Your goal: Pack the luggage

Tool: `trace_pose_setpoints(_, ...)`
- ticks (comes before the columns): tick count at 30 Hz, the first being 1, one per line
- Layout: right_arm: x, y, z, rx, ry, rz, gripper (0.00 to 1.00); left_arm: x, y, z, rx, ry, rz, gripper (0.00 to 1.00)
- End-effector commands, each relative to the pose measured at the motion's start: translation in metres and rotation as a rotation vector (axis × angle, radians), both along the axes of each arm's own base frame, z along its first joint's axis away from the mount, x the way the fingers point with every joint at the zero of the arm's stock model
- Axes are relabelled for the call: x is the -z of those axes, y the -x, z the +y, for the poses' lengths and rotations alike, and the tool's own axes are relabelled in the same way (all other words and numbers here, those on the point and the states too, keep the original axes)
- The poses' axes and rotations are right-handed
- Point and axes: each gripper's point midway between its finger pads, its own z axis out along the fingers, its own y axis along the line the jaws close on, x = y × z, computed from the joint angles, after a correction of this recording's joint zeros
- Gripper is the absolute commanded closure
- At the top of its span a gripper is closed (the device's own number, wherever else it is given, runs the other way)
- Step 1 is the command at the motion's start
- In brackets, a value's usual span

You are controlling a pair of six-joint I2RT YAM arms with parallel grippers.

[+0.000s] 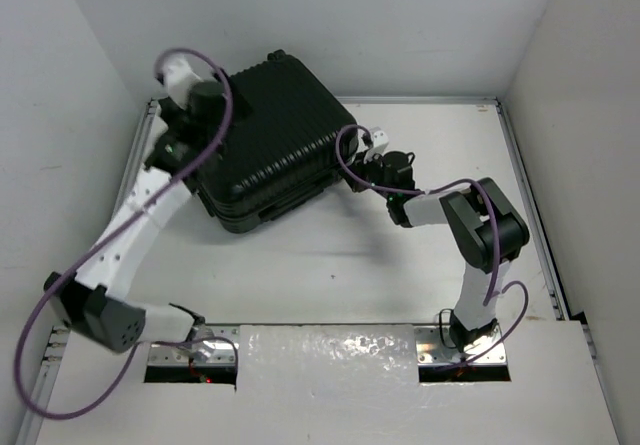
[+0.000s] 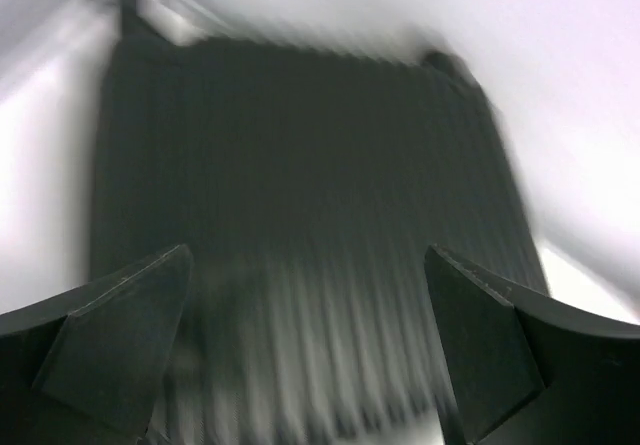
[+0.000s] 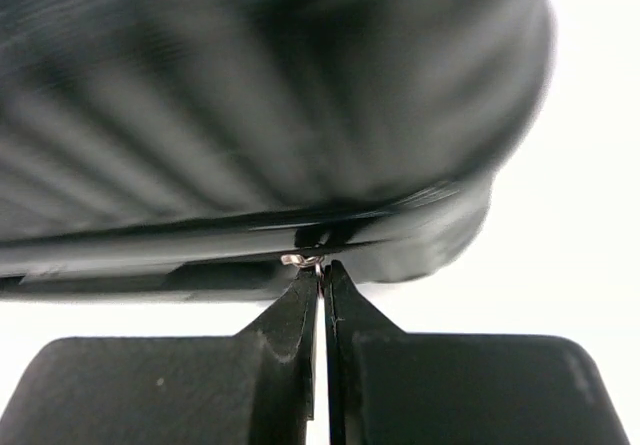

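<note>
A: Where is the luggage?
B: The luggage (image 1: 268,140) lies flat and shut on the table (image 1: 400,255), in the far left part. Its ribbed shell faces up and it sits at an angle to the table edges.
A: Arms?
B: The left hand (image 2: 307,255) hangs over the ribbed shell with its fingers spread wide and nothing between them. That view is blurred.
A: And the other?
B: The right hand (image 3: 320,265) is at the luggage's right side, low at the seam between the shells. Its fingers are pressed together, the tips pinching a small metal tab (image 3: 298,259) there.
A: Is the left touching the shell?
B: No.
</note>
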Motion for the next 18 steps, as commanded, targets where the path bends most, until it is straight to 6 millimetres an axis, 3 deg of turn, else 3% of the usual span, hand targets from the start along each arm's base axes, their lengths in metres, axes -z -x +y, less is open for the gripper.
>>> trace_pose_setpoints(1, -0.035, -0.040, -0.050, 0.287, -0.051, -0.061, 1.00, 0.049, 0.030, -0.093, 0.209, -0.007, 0.044, 0.01)
trace_pose_setpoints(2, -0.033, -0.043, -0.059, 0.329, -0.035, -0.049, 1.00, 0.064, 0.040, -0.115, 0.250, -0.024, 0.070, 0.01)
trace_pose_setpoints(3, -0.031, -0.045, -0.070, 0.369, -0.009, -0.037, 1.00, 0.078, 0.059, -0.154, 0.339, -0.040, 0.094, 0.01)
trace_pose_setpoints(4, -0.034, -0.053, -0.083, 0.435, 0.012, -0.044, 1.00, 0.107, 0.066, -0.168, 0.348, -0.053, 0.149, 0.01)
trace_pose_setpoints(5, -0.033, -0.060, -0.097, 0.479, 0.038, -0.034, 1.00, 0.122, 0.078, -0.192, 0.406, -0.061, 0.167, 0.02)
trace_pose_setpoints(6, -0.038, -0.071, -0.100, 0.490, 0.051, -0.026, 1.00, 0.152, 0.082, -0.200, 0.403, -0.079, 0.220, 0.03)
trace_pose_setpoints(8, -0.036, -0.091, -0.110, 0.499, 0.083, 0.005, 1.00, 0.179, 0.086, -0.209, 0.409, -0.092, 0.281, 0.03)
trace_pose_setpoints(9, -0.005, -0.096, -0.122, 0.504, 0.135, 0.101, 1.00, 0.189, 0.088, -0.214, 0.420, -0.099, 0.305, 0.03)
trace_pose_setpoints(10, -0.025, -0.119, -0.119, 0.485, 0.116, 0.078, 1.00, 0.205, 0.087, -0.217, 0.429, -0.132, 0.337, 0.03)
trace_pose_setpoints(12, -0.020, -0.126, -0.121, 0.427, 0.094, 0.129, 0.84, 0.208, 0.082, -0.226, 0.445, -0.163, 0.345, 0.04)
trace_pose_setpoints(13, -0.022, -0.118, -0.118, 0.393, 0.069, 0.128, 0.73, 0.218, 0.079, -0.225, 0.455, -0.235, 0.371, 0.04)
trace_pose_setpoints(15, -0.027, -0.103, -0.120, 0.382, 0.041, 0.104, 0.33, 0.222, 0.075, -0.228, 0.490, -0.305, 0.389, 0.06)
trace_pose_setpoints(18, -0.034, -0.078, -0.122, 0.355, 0.028, 0.065, 0.28, 0.234, 0.072, -0.242, 0.649, -0.455, 0.415, 0.10)
